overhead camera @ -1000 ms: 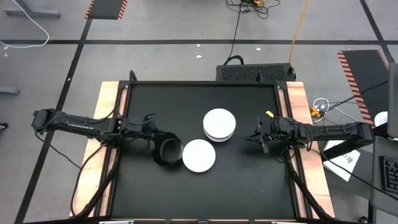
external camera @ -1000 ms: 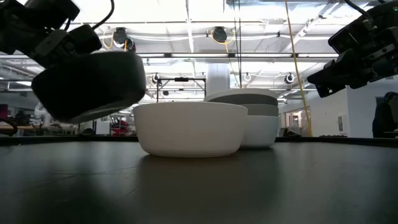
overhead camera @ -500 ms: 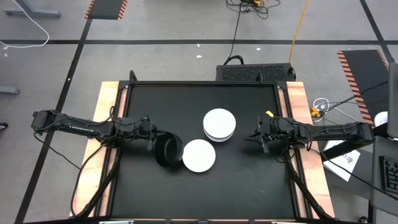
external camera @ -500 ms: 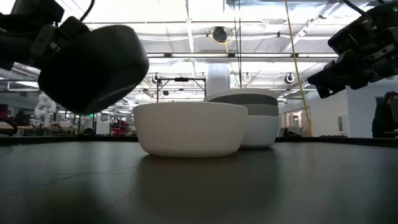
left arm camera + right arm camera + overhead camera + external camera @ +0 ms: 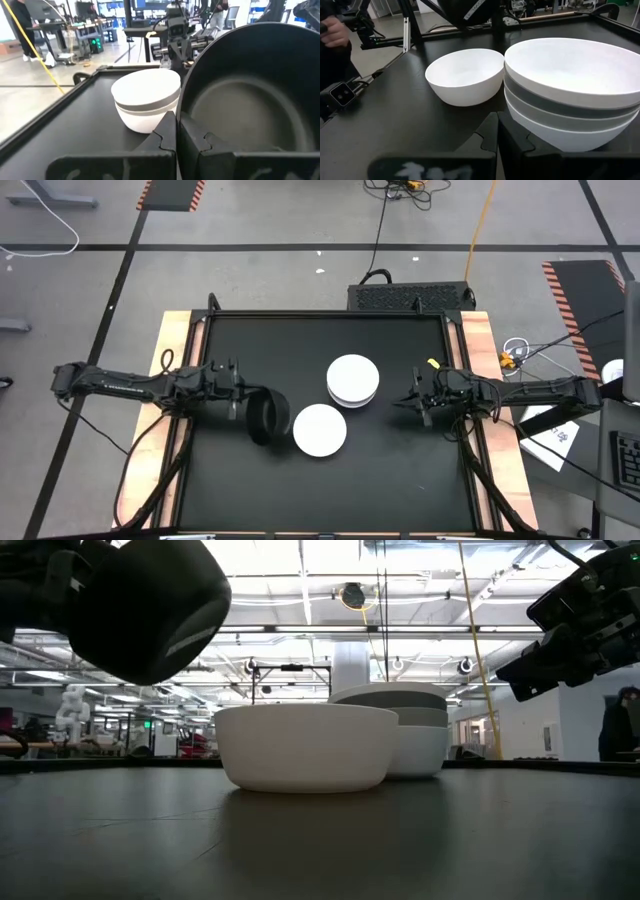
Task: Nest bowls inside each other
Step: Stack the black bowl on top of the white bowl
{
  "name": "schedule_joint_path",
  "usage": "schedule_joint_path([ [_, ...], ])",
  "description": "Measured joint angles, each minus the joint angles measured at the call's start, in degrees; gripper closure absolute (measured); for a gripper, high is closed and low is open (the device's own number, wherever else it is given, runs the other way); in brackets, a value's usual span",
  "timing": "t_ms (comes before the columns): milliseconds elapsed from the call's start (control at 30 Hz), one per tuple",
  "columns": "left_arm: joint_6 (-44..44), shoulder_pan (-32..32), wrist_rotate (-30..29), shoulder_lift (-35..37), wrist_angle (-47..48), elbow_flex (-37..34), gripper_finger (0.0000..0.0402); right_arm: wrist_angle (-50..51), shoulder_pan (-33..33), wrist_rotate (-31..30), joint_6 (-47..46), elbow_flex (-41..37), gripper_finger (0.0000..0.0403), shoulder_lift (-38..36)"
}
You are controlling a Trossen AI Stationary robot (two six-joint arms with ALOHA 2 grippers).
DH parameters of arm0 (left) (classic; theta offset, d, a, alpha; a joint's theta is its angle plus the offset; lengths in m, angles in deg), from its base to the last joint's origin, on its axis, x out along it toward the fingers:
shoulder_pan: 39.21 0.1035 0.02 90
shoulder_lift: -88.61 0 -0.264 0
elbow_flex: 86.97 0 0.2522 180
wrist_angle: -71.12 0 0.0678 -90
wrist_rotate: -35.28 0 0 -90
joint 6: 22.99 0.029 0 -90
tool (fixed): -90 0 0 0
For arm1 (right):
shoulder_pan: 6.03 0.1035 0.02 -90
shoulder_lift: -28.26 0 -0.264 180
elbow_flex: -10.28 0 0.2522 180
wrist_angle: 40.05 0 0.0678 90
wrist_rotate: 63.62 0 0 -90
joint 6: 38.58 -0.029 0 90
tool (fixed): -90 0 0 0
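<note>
My left gripper (image 5: 247, 402) is shut on the black bowl (image 5: 262, 419) and holds it in the air left of the lone white bowl (image 5: 320, 430). That white bowl stands on its base on the table. Beyond it stands a stack of several nested bowls (image 5: 353, 379), white on top with grey bands below (image 5: 570, 95). The low view shows the black bowl (image 5: 150, 605) high above the tabletop. My right gripper (image 5: 414, 401) hovers shut, right of the stack, touching nothing. My left gripper (image 5: 177, 127) pinches the black bowl's rim (image 5: 181, 107), one finger inside the bowl and one outside. The fingers come about level from the table's left. The bowl is lifted clear and tipped steeply onto its side, with its hollow (image 5: 250, 105) turned toward the wrist.
The black table top (image 5: 400, 470) has bare room along its near and far parts. Wooden side rails (image 5: 168, 350) run along the left and right edges. Cables and papers lie on the floor off the table's right side.
My left gripper has risen, carrying the black bowl higher above the table, and has turned so the bowl tips further onto its side. It stays shut on the rim. The white bowl, the stack and my right arm have kept still.
</note>
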Motion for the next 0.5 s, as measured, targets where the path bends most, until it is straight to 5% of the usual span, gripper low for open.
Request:
schedule_joint_path([
  [367,0.39,2.85,-3.85,0.76,-3.27,0.00,0.0399,-0.09,0.00,-0.02,0.02,0.00,0.0403,0.00],
  [500,-1.28,6.76,-0.42,0.72,-5.49,0.00,0.0400,-0.17,0.00,-0.02,0.17,0.00,0.0403,0.00],
])
